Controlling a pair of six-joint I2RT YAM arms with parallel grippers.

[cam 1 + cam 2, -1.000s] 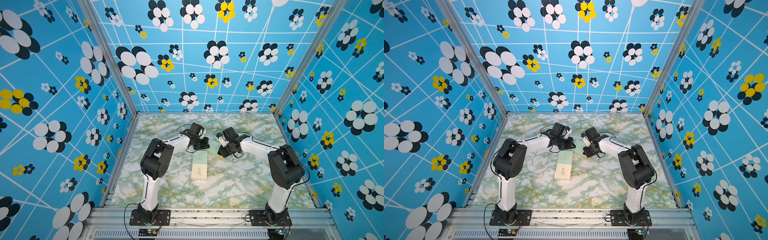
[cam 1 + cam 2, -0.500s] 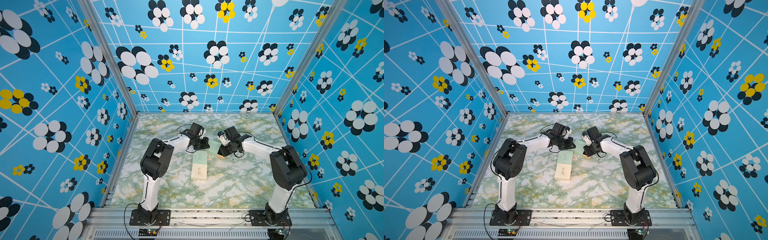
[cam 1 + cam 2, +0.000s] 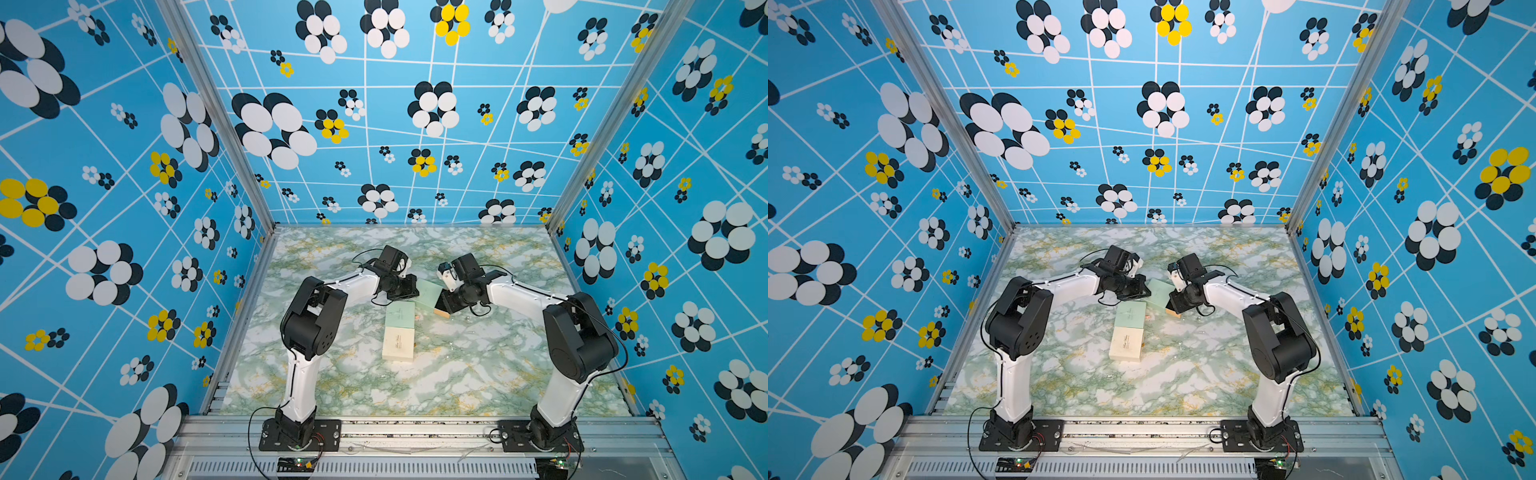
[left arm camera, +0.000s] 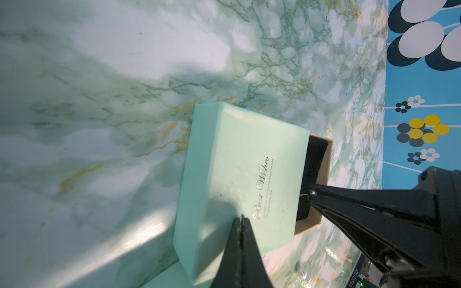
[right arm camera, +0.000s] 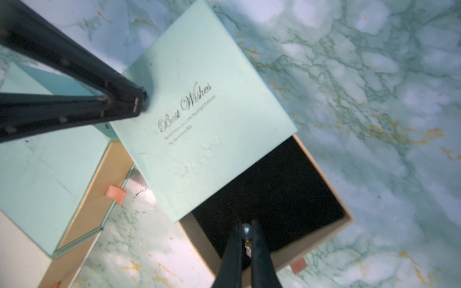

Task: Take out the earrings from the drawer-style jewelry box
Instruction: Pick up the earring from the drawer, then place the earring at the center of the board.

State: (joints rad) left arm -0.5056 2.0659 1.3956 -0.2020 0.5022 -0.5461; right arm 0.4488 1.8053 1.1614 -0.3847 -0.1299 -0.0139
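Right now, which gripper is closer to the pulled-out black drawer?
Right. The right gripper sits over the drawer, pinching an earring; the left gripper rests on the mint sleeve.

The jewelry box is lying on the table between both arms, its drawer sticking out toward the right arm. Two more boxes are lying end to end just before it. An earring is sitting in the right end effector, above the drawer.

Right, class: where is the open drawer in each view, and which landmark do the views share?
Top view: drawer, mid-table, a tan corner poking from the mint sleeve.
Top view: same spot.
Left wrist: a dark sliver beyond the sleeve.
Right wrist: wide open, black-lined, beside the sleeve.
Landmark: the sleeve, in all four.
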